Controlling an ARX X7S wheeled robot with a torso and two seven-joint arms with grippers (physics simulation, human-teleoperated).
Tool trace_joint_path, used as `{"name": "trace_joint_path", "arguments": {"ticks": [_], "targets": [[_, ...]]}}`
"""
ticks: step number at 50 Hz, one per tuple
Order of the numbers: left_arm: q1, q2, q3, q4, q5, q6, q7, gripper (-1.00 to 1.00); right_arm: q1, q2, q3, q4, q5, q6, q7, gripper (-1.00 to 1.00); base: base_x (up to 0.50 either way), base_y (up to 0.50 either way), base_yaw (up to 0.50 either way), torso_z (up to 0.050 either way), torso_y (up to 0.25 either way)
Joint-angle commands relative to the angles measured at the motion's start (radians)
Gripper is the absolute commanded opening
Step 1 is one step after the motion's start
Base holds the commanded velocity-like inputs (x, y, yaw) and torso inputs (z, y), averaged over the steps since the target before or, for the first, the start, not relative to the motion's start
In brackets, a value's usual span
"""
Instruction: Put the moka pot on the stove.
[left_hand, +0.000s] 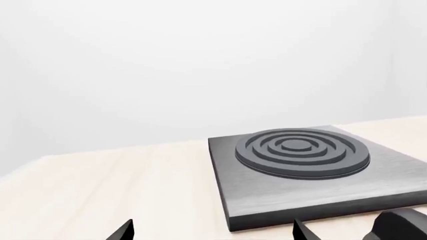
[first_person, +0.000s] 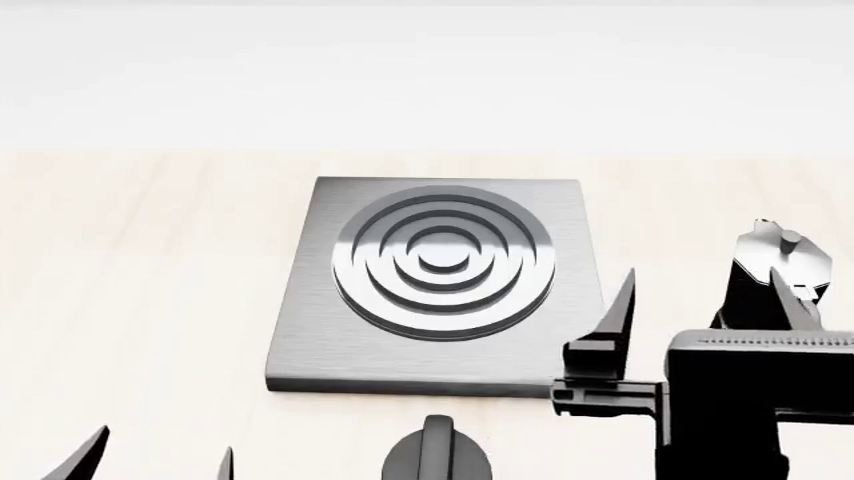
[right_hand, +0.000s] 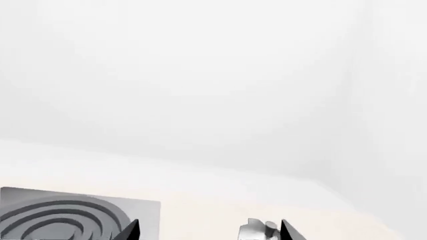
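The stove (first_person: 434, 285) is a flat grey plate with raised rings, lying in the middle of the light wooden table. The moka pot (first_person: 763, 252) stands on the table to the stove's right, with its silvery lid showing and its black body partly hidden by my right arm. My right gripper (first_person: 703, 285) is open, and the pot sits close to its outer finger. In the right wrist view the lid (right_hand: 260, 230) shows between the fingertips of the right gripper (right_hand: 209, 232). My left gripper (first_person: 154, 462) is open and empty at the near left, short of the stove (left_hand: 300, 165).
A short black round knob (first_person: 437, 455) lies on the table just in front of the stove; it also shows in the left wrist view (left_hand: 400, 225). The table (first_person: 134, 260) runs wide to the left, and a white wall stands behind it.
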Motion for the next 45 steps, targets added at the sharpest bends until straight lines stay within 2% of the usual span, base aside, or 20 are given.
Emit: {"name": "trace_joint_path", "arguments": {"ticks": [1, 21, 25, 45], "targets": [[-0.004, -0.002, 0.005, -0.004, -0.003, -0.002, -0.002, 1.00, -0.001, 0.038, 0.041, -0.063, -0.012, 0.043, 0.038, 1.00, 0.00, 0.00, 0.00, 0.000, 0.000], [-0.009, -0.006, 0.009, -0.008, -0.010, -0.003, -0.008, 1.00, 0.037, 0.100, 0.107, -0.032, 0.054, 0.130, 0.002, 1.00, 0.00, 0.00, 0.00, 0.000, 0.000], [-0.008, -0.008, 0.011, -0.002, -0.011, -0.004, -0.008, 1.00, 0.039, 0.100, 0.143, -0.017, 0.116, 0.142, -0.035, 1.00, 0.00, 0.00, 0.00, 0.000, 0.000], [-0.008, -0.014, 0.016, -0.002, -0.011, -0.003, -0.018, 1.00, 0.004, 0.052, 0.301, 0.176, 0.289, 0.019, -0.174, 1.00, 0.00, 0.00, 0.00, 0.000, 0.000]]}}
